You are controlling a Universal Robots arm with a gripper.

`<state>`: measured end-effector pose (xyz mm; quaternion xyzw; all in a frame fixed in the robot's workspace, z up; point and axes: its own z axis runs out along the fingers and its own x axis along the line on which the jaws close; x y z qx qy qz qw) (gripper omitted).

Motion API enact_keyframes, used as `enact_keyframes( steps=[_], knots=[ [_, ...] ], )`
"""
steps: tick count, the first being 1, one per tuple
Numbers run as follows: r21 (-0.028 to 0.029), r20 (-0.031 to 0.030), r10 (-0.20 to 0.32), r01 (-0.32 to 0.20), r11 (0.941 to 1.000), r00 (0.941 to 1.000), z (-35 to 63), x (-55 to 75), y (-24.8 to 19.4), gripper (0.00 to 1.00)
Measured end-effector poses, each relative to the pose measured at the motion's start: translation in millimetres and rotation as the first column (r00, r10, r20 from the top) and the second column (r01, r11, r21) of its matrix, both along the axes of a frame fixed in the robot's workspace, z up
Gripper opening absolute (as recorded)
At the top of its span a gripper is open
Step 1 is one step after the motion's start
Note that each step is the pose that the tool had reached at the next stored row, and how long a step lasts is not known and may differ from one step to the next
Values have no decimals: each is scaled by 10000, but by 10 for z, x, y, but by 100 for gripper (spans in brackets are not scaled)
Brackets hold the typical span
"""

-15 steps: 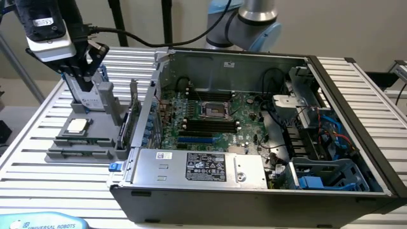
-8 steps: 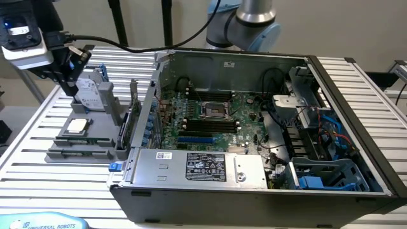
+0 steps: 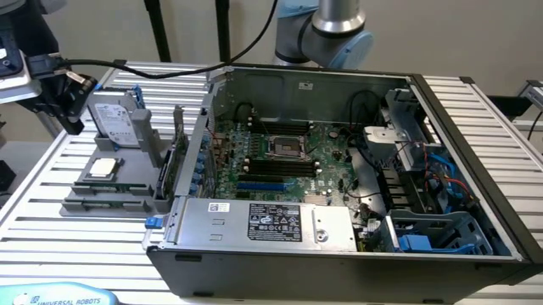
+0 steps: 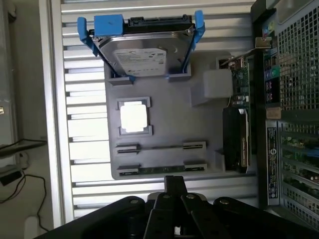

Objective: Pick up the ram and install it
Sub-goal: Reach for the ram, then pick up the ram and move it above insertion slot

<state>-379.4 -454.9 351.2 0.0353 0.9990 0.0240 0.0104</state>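
The ram (image 4: 159, 170) is a thin green stick standing on edge in a slot of the grey parts holder (image 4: 199, 119). In the exterior view the ram (image 3: 110, 189) sits at the holder's near end, left of the open computer case (image 3: 339, 254). My gripper (image 4: 175, 181) hovers above the table just off the holder's ram end, fingers shut with nothing between them. In the exterior view the gripper (image 3: 72, 117) hangs high at the exterior view's left, beside the hard drive. Black memory slots (image 3: 271, 166) lie on the motherboard inside the case.
The holder also carries a hard drive (image 3: 114, 121) in a blue bracket, a processor chip (image 3: 102, 167) and an upright card with a metal bracket (image 3: 174, 152). A power supply (image 3: 271, 222) and cables fill the case's near side. The table (image 3: 51, 254) is slatted metal.
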Motion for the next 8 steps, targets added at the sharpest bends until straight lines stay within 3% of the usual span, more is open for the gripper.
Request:
enact_keyframes(
  steps=[8],
  knots=[
    [0,-26,1,-1,10000,10000,-39,-38,0,11]
  ],
)
